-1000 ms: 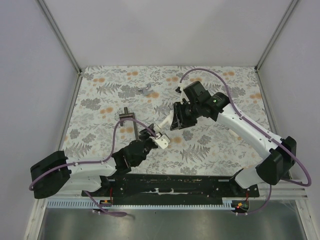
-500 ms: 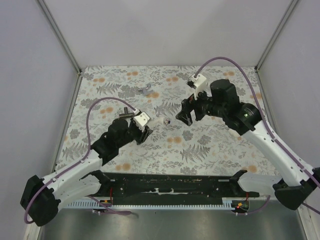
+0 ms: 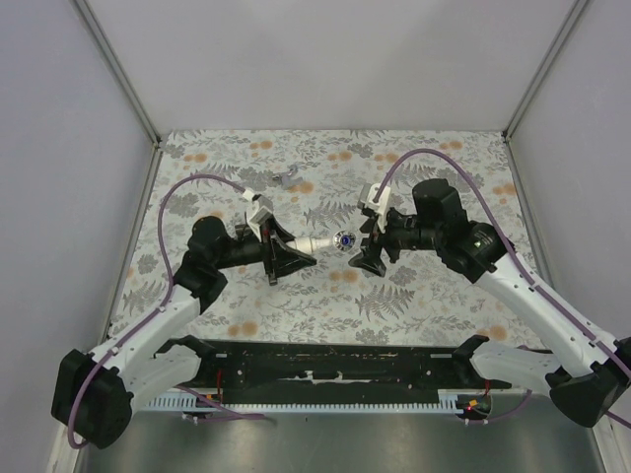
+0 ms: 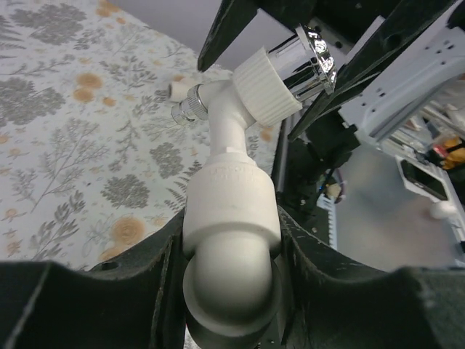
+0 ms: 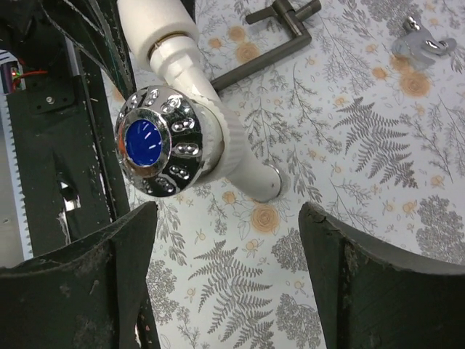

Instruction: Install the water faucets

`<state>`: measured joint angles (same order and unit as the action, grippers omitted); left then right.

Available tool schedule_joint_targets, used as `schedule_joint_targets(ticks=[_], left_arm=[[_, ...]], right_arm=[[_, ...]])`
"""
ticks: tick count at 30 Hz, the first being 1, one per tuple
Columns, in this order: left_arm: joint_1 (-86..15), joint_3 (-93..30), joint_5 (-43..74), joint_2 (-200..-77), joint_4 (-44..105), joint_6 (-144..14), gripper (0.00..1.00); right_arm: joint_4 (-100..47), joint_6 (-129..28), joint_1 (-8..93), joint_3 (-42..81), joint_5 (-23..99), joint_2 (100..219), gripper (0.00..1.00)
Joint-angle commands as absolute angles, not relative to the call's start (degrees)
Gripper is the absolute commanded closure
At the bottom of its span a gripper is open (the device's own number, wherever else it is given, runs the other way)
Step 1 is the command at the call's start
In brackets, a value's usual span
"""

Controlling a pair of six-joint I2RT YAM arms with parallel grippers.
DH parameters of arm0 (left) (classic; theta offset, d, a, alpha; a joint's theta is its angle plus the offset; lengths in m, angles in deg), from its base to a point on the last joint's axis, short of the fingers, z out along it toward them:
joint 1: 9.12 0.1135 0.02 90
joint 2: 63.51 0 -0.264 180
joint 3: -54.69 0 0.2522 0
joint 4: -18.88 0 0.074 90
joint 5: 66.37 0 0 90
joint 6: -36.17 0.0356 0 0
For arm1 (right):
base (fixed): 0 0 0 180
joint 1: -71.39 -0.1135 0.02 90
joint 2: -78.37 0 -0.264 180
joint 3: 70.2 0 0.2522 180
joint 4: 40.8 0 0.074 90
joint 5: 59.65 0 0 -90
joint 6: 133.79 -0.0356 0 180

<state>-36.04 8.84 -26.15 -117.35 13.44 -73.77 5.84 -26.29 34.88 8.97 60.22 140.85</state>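
Note:
A water faucet point(image 3: 320, 241), a white bent plastic body with a chrome knob point(image 5: 156, 142) that has a blue centre, is held level above the table. My left gripper point(image 3: 286, 258) is shut on its rounded elbow end point(image 4: 231, 218), jaws pressed on both sides. The knob end point(image 4: 305, 62) points at my right gripper point(image 3: 370, 246). That gripper is open, its fingers point(image 5: 131, 269) standing wide on either side just short of the knob, touching nothing.
A dark T-shaped metal tool point(image 5: 280, 40) lies on the floral cloth beyond the faucet. A small grey metal piece point(image 3: 287, 178) sits farther back. The black base rail point(image 3: 335, 360) runs along the near edge.
My right gripper let go of the faucet and opened wide, then came back to face its knob. The left arm raised the faucet and turned it level, pointing right.

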Motion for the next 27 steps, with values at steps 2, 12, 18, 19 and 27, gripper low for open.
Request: schedule_joint_targets(ticks=[2, 12, 18, 19, 27], left_arm=[[-35.7, 7.4, -34.7, -119.8, -7.4, -91.9, 0.98], [-35.7, 5.5, -36.7, -122.2, -9.5, -96.5, 0.98], [-35.7, 4.6, -37.1, -122.3, -9.3, -95.8, 0.98], [-35.7, 4.7, -37.1, -122.2, -8.8, -94.9, 0.98], [-35.9, 5.4, -34.6, -114.7, 6.1, -73.4, 0.98]], right_arm=[[-1.4, -24.6, 35.0, 7.6, 67.1, 138.8, 0.15], [-8.8, -29.9, 34.9, 8.0, 76.0, 139.4, 0.26], [-11.5, -34.4, 34.9, 7.5, 77.3, 140.0, 0.56], [-12.6, -36.6, 34.9, 7.4, 77.3, 140.3, 0.65], [-15.2, -52.3, 35.5, 10.0, 81.9, 146.3, 1.00]])
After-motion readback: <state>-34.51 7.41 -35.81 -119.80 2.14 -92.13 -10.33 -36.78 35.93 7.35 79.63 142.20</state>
